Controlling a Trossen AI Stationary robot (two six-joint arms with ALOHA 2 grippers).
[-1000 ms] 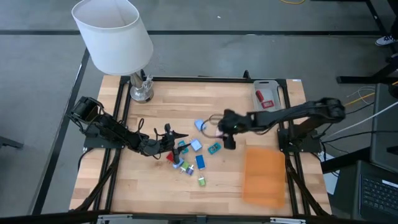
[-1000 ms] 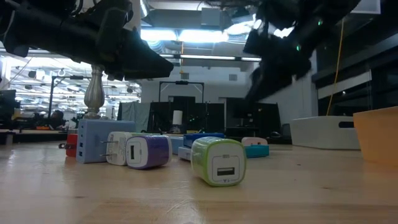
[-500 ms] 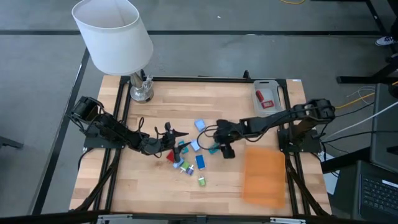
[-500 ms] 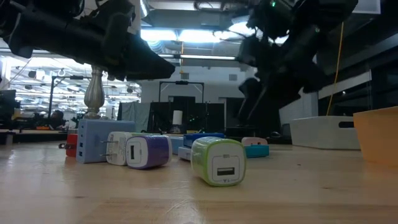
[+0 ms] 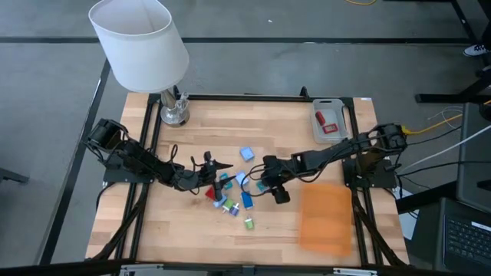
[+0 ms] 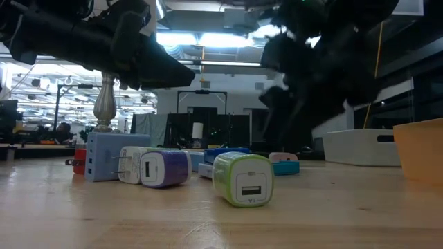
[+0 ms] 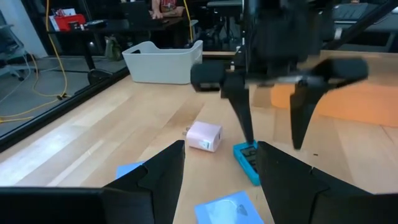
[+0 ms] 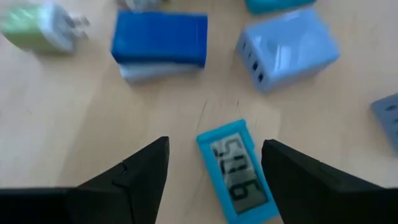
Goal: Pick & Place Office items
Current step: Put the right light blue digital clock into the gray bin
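Wooden table [image 5: 192, 130] — lamp [image 5: 142, 46], orange bin [image 5: 326, 217], grey tray [image 5: 343, 115] around office items [image 5: 234, 188].

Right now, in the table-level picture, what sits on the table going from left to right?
Pale blue power block → purple-and-white charger → green charger → teal item → grey tray → orange bin.

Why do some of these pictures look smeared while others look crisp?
Low view: the green charger up front is crisp; the dark arm above is smeared. Right wrist view: the teal clock and its neighbours are softly blurred. High view: evenly lit and sharp, with little glare on the table.
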